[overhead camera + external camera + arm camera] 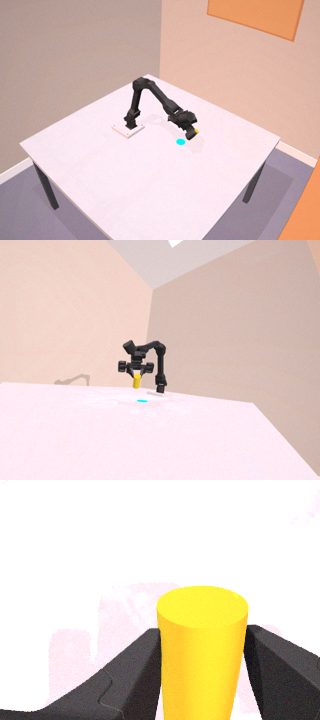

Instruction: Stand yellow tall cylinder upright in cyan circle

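The yellow tall cylinder [196,131] [136,382] [200,665] is held off the table, close to upright but slightly tilted in the exterior view. My gripper [137,376] [203,638] is shut on it, with one finger on each side near its upper end. In the top view the gripper hides most of the cylinder. The cyan circle [180,141] [142,400] lies flat on the table. In the top view it is to the lower left of the gripper; in the exterior view it is below and slightly right of the cylinder. The wrist view does not show the circle.
The arm's pale base plate [120,129] stands on the table [144,186] [160,441], left of the circle in the top view. The arm arches from it over the table. Walls stand behind the table. No other loose objects show.
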